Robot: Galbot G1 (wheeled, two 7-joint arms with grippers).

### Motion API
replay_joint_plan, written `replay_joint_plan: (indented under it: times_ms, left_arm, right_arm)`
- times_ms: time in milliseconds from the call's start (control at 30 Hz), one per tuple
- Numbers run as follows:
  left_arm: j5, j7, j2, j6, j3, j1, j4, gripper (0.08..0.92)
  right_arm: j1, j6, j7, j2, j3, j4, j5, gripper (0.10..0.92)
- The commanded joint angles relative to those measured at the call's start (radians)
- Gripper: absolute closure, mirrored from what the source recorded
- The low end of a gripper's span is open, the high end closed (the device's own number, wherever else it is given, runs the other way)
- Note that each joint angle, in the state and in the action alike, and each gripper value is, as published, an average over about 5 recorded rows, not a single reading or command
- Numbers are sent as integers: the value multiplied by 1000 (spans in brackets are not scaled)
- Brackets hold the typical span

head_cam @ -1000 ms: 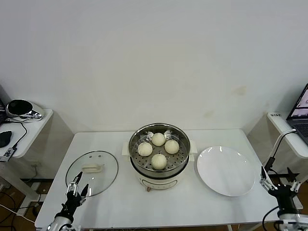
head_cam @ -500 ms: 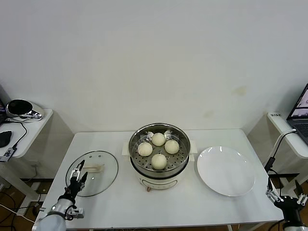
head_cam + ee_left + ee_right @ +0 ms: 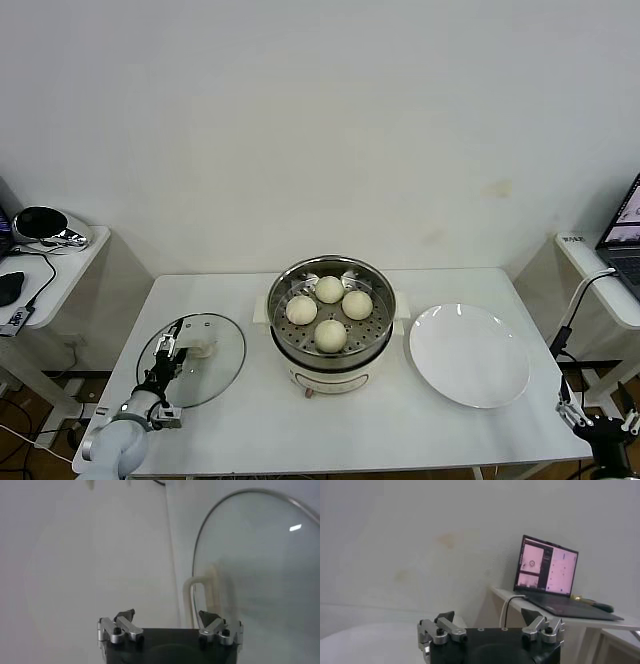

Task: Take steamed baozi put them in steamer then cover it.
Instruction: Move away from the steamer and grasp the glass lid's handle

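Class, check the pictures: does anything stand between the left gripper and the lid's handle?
Nothing visible does. The left gripper, fingers open, hovers over the lid, right beside its handle. The steamer stands off to the side.

4 baozi (image 3: 329, 334) in steamer (image 3: 331, 365); L gripper (image 3: 171, 348) over cover (image 3: 222, 352).

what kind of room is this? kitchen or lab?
Probably a lab or office test bench, not a kitchen: a bare white table against a blank wall, a laptop on a side desk, and cables and a mouse on another. Only the steamer suggests cooking.
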Motion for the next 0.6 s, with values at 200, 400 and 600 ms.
replay_joint_plan:
  times_ms: [200,400,600]
  left_arm:
    - [-17,11,3,-4,19,-85,109,214]
    - [-22,27,7,-17,22,-87,106,390]
    - [-35,21,3,-24,26,-94,138,572]
  right_arm:
    - [3,5,-1,5,-15,-31,-24,203]
    - [8,8,-2,7,-26,-44,-31,203]
    - [10,10,-2,7,-28,-48,-33,203]
